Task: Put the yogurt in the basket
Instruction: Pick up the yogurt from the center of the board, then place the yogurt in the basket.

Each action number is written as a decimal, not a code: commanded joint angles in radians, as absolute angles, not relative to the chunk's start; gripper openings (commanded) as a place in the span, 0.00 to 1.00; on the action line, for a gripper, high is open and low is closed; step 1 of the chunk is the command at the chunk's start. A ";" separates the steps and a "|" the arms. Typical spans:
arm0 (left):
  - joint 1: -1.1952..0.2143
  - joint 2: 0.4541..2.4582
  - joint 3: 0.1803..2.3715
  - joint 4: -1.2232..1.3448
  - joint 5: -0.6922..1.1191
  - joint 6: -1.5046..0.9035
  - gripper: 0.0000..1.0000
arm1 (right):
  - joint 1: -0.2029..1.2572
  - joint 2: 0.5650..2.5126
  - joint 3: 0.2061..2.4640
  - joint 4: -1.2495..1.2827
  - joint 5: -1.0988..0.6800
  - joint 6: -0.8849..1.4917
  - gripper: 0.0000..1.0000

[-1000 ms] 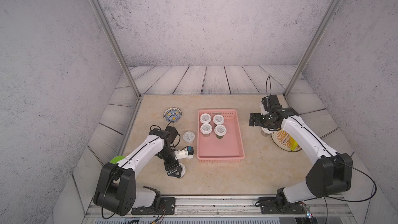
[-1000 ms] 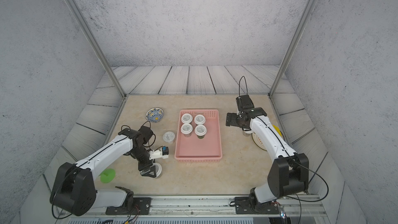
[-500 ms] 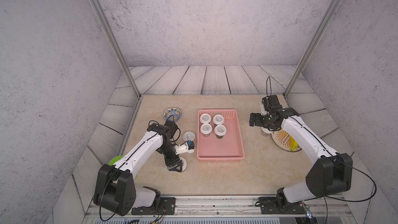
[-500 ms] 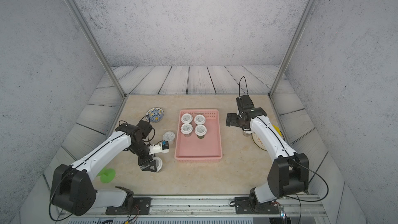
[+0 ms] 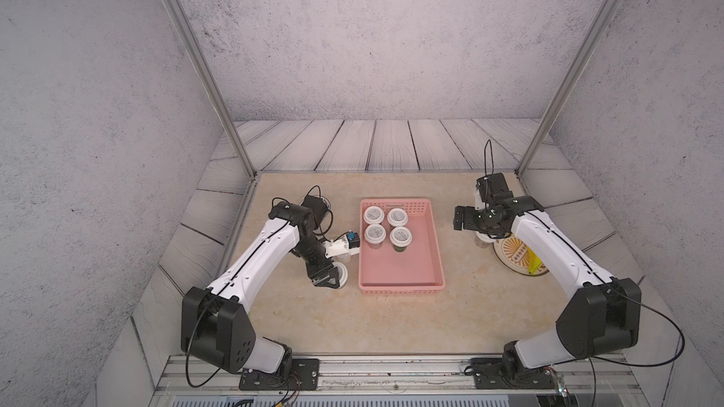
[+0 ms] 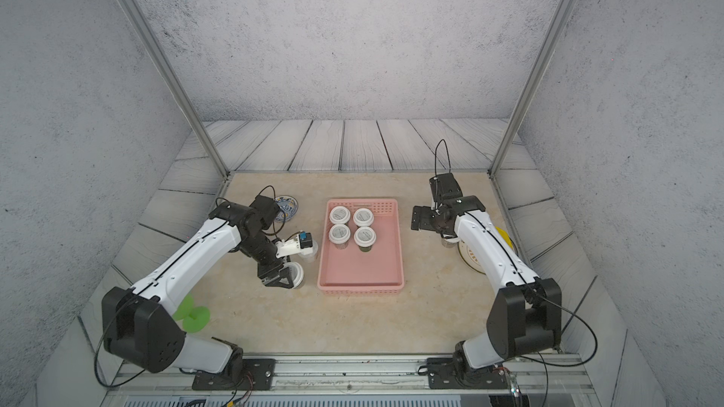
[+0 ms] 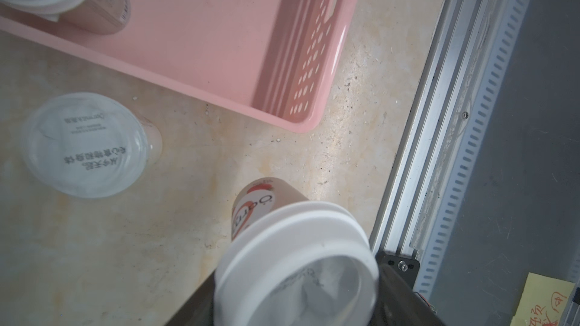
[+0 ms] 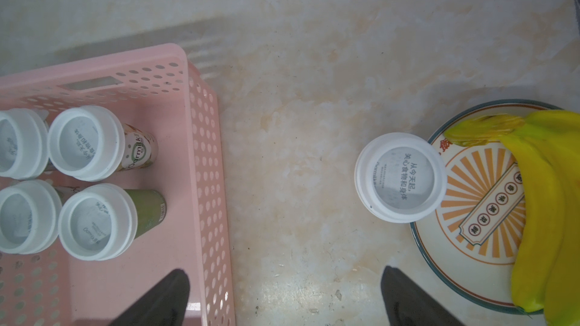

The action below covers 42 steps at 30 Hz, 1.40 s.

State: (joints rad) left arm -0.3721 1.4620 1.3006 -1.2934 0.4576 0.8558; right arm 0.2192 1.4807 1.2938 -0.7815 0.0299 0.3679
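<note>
Now, bench [image 5: 391, 319] first: the marbled top carries the pink basket [image 5: 401, 268] at centre, with four yogurt cups [image 5: 374, 233] standing upright in a two-by-two block at its far end; the near half is bare.

Left arm: over the last second it has swung in toward the basket's left wall, and its jaws have been narrowing around a beige cup. Left gripper [image 5: 333, 276] is raised at the near-left of the basket; the left wrist view shows that held cup [image 7: 295, 261] pinched between the dark jaws, lid toward the camera. Judged a fresh grasp, lift already under way. Another cup [image 7: 84, 145] stands on the bench just beside the basket's left wall, untouched.

Right arm: no shift between looks. Right gripper [image 5: 462, 223] hovers right of the basket with jaws spread wide, empty. Below it one cup [image 8: 400, 180] stands against the rim of the banana plate [image 8: 464, 283].

Count: four in, one in hand, two loose. Next likely the carry over the left wall.
</note>
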 commanded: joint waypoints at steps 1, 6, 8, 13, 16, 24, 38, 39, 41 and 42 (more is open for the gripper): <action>-0.399 1.495 1.371 -1.334 0.486 0.839 0.70 | 0.216 1.441 1.281 -0.798 0.038 0.382 1.00; -0.452 1.568 1.493 -1.360 0.492 0.804 0.70 | 0.216 1.430 1.281 -0.811 0.041 0.387 1.00; -0.475 1.604 1.551 -1.374 0.488 0.791 0.69 | 0.216 1.421 1.276 -0.812 0.043 0.387 1.00; -0.526 1.709 1.688 -1.392 0.481 0.761 0.65 | 0.215 1.392 1.254 -0.806 0.060 0.388 1.00; -0.552 1.767 1.751 -1.393 0.477 0.748 0.66 | 0.215 1.375 1.240 -0.796 0.065 0.391 1.00; -0.603 1.895 1.870 -1.391 0.483 0.725 0.66 | 0.214 1.340 1.225 -0.804 0.072 0.388 1.00; -0.644 2.066 1.958 -1.370 0.412 0.656 0.59 | 0.207 1.325 1.201 -0.792 0.071 0.382 1.00; -0.644 2.077 1.958 -1.369 0.403 0.654 0.59 | 0.206 1.325 1.201 -0.793 0.071 0.382 1.00; -0.644 2.096 1.962 -1.369 0.385 0.650 0.59 | 0.205 1.324 1.200 -0.793 0.071 0.382 1.00; -0.644 2.108 1.966 -1.373 0.377 0.649 0.59 | 0.204 1.324 1.200 -0.793 0.071 0.381 1.00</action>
State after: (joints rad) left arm -0.6418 2.0808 1.9427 -1.3552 0.4072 0.6647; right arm 0.2104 1.3495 1.2144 -0.7914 0.0589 0.3817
